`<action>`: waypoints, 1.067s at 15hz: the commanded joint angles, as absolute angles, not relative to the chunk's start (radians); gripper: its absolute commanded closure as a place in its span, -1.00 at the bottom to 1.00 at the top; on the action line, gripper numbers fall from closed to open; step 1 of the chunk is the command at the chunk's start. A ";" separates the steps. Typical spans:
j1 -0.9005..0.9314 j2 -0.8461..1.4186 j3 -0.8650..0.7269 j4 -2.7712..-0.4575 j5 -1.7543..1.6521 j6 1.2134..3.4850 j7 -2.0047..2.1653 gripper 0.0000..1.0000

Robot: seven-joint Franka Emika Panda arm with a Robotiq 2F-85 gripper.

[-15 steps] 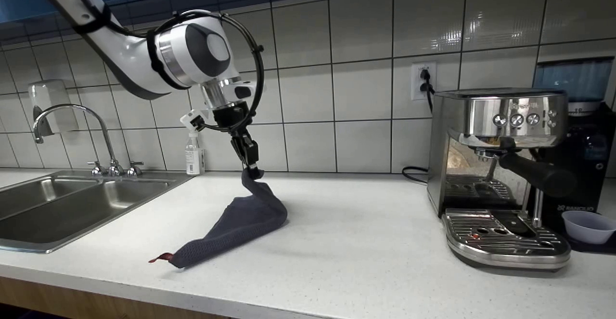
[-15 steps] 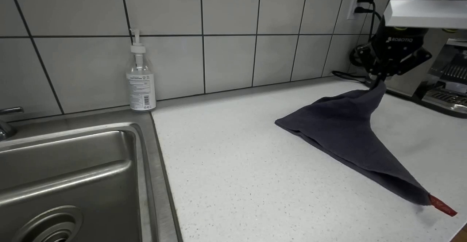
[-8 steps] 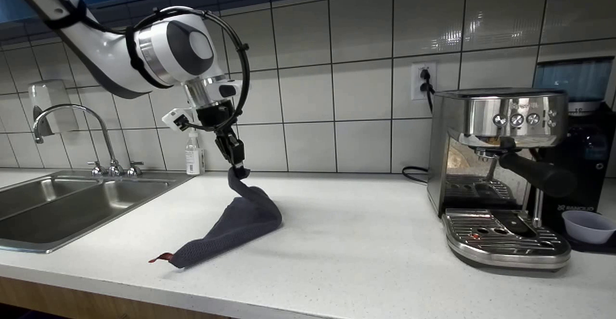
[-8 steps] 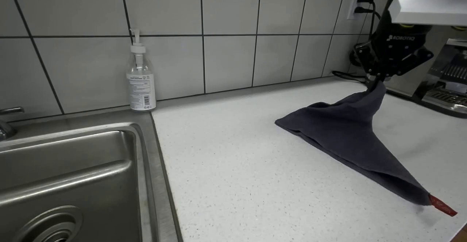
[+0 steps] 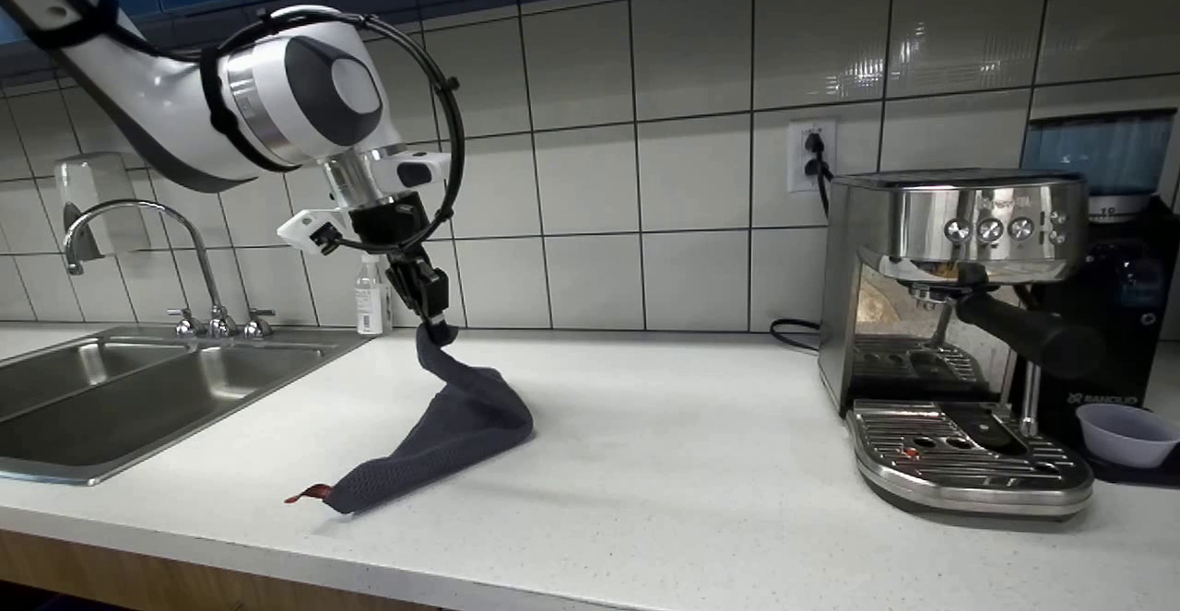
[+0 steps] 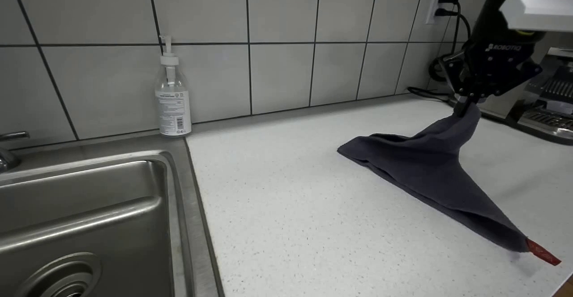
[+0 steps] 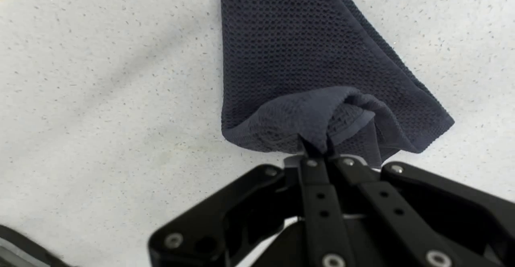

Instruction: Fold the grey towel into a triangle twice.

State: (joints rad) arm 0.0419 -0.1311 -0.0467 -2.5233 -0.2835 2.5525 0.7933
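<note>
Grey waffle-tex. towel (image 7: 314, 63), approx. triangular, w/ raised end in black claw (image 7: 318, 144)

Claw (image 7: 319, 147): black. Below claw: towel (image 7: 281, 45), dark charcoal-grey, waffle grid; tag (image 6: 543, 252) red. Countertop (image 5: 664, 473) beneath: white, grey-flecked. Tiles (image 5: 693, 173) behind claw: pale grey, dark gridlines. Arm (image 5: 180, 118) above: white, black bands.

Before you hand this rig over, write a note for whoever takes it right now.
End effector: shut on a raised end of the grey towel.
Where it lies: the rest is on the counter, red tag toward the front edge.
Done: doubled edges suggest the first fold is made.
Left: the second fold is unfinished; probably carry the held end over, lay it down, release, then check the triangle.
</note>
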 commanded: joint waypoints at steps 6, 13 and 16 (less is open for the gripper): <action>-0.006 -0.210 0.021 -2.639 -0.304 2.596 0.726 0.99; -0.016 -0.234 0.046 -2.699 -0.314 2.606 0.705 0.99; -0.020 -0.256 0.052 -2.729 -0.326 2.612 0.690 0.99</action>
